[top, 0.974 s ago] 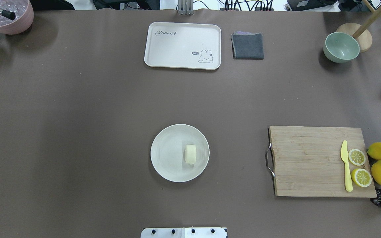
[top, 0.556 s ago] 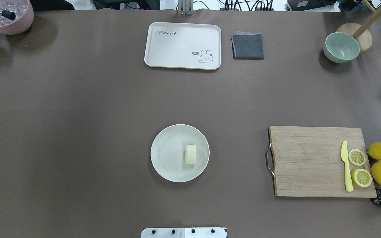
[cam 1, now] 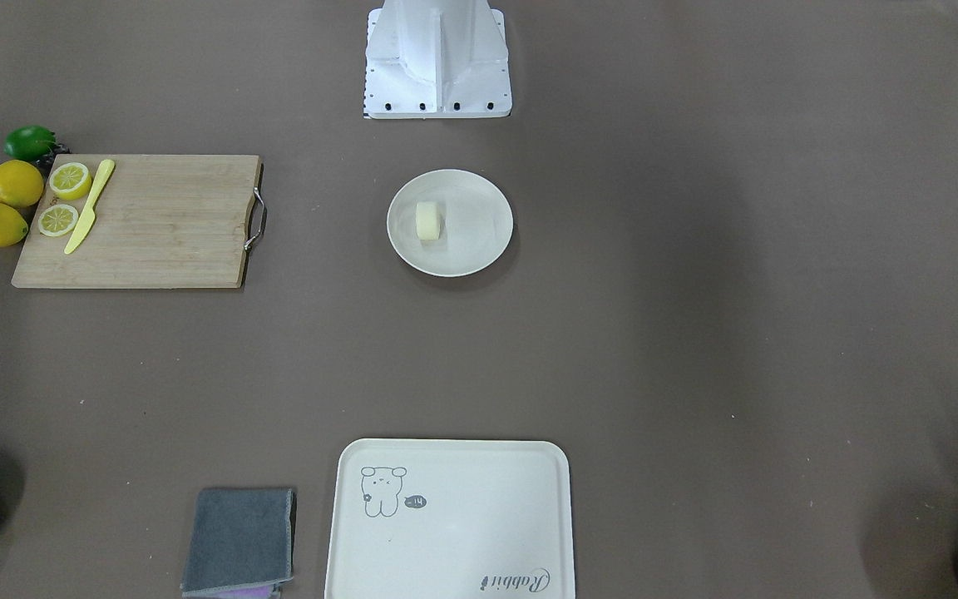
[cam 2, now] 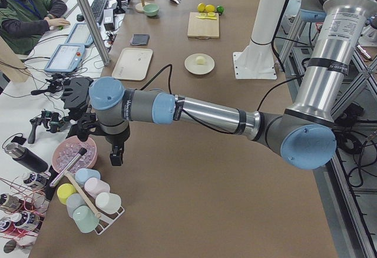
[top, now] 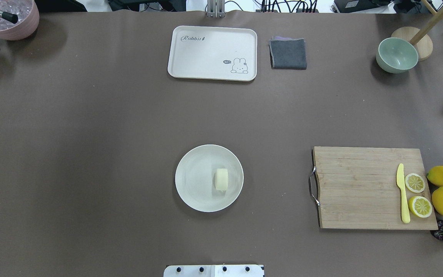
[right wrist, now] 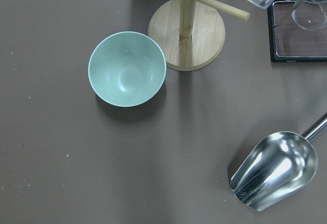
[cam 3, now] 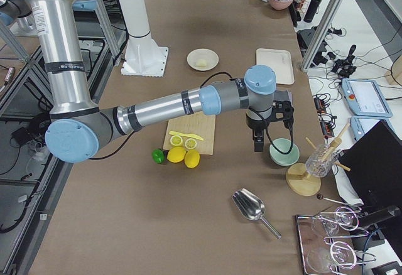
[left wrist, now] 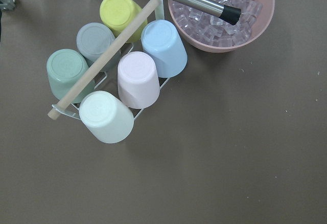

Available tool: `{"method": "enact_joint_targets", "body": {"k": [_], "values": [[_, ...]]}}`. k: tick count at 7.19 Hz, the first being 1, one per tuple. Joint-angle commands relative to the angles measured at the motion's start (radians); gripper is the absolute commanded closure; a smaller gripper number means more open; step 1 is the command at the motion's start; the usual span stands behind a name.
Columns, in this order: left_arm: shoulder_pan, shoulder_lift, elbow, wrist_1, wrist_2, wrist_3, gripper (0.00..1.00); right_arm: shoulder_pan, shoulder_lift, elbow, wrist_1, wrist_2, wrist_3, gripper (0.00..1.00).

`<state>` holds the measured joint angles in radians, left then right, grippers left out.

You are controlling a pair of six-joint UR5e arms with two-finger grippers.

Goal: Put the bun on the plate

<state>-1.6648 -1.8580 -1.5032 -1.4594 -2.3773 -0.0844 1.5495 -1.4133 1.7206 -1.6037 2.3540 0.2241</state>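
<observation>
The left gripper (cam 2: 116, 155) hangs far from the plate (top: 192, 181), over the bench (top: 90, 154) end beside a pink ice bowl (left wrist: 219, 45). From here I cannot tell whether it is open or closed. The right gripper (cam 3: 257, 145) hangs well off on the plate's other side, near a green bowl (right wrist: 127, 69), and I cannot make out its state either. The bun (top: 221, 179) lies on the plate, a little off-centre toward the cutting board (top: 360, 188).

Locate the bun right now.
In the overhead view the bun lies on the plate, slightly right of its centre, just ahead of the robot's base; the cutting board sits farther right.
</observation>
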Motion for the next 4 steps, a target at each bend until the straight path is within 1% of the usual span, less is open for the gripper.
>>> {"method": "enact_joint_targets", "body": {"k": [1, 4], "values": [[0.055, -0.007, 0.014, -0.019, 0.001, -0.020, 0.02, -0.008, -0.004, -0.010, 0.001, 0.001, 0.004, 0.00], [0.063, -0.009, 0.041, -0.022, -0.002, -0.021, 0.02, -0.012, -0.003, -0.009, 0.001, 0.001, 0.009, 0.00]]}}
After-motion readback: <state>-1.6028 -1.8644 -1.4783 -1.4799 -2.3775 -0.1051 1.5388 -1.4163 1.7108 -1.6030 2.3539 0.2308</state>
